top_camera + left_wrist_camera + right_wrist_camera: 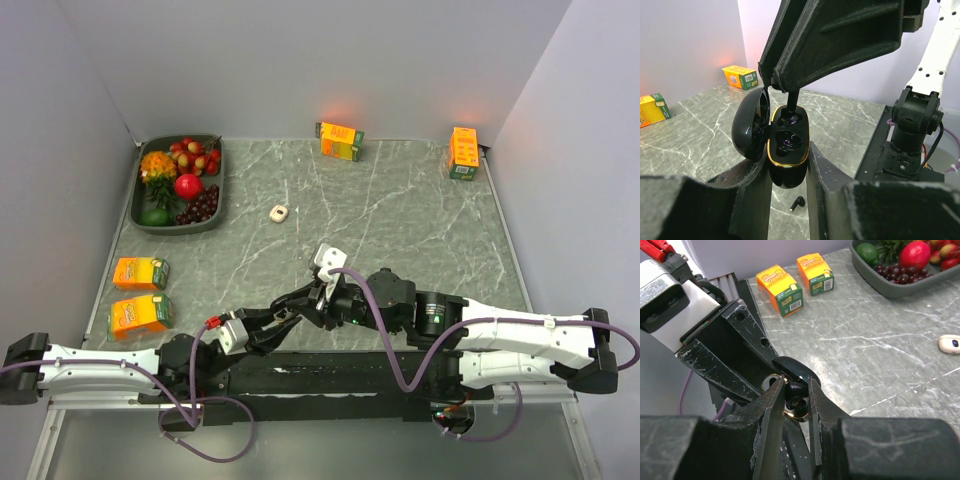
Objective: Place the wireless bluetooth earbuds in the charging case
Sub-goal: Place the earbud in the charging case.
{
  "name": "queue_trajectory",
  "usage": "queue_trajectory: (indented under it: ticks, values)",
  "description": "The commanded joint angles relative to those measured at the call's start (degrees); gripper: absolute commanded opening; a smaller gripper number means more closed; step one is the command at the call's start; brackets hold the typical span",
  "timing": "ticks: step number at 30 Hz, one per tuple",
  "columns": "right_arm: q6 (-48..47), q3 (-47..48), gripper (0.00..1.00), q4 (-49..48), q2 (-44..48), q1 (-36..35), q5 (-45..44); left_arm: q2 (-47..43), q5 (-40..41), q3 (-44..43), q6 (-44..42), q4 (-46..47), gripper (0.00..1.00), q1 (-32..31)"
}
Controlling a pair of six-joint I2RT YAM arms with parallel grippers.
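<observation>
Grey marbled table [400, 200], plain walls on all sides. Your left pincer [787, 166] is clamped on the charging case [788, 150], which it holds up off the table with the lid [747, 125] swung open to one side. Your right pincer [796, 389] comes in from above the case, its fingers pinched on a black earbud [791, 102] whose stem points down into the upper socket of the case.

Progress, as I judge it: opening and presenting the case is done, and the first insertion is under way but not finished. The bud is at the socket mouth, not seated and not released. The lower socket looks empty, though the gloss in there makes that hard to be sure of.

Left to do: seat and let go of this bud, then fetch the second black earbud [798, 202], which lies on the table right below the case.

A whitish piece [279, 212] sits well beyond the case, out toward the fruit tray [180, 228]; I can't tell from this view whether it belongs in this case.
</observation>
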State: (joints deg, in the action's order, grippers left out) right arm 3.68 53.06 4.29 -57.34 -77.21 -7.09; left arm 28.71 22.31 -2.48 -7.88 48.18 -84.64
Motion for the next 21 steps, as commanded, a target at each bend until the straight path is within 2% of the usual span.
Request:
queue_trajectory:
  ticks: [1, 21]
  values:
    - [-0.61, -0.94, 0.00, -3.24, 0.30, 0.22, -1.61, -0.06, -1.30, -2.35, 0.23, 2.00, 0.01, -0.26]
    - [0.80, -2.70, 0.00, -2.54, 0.30, 0.31, -1.52, 0.29, -1.48, -2.97, -0.12, 2.70, 0.01, -0.26]
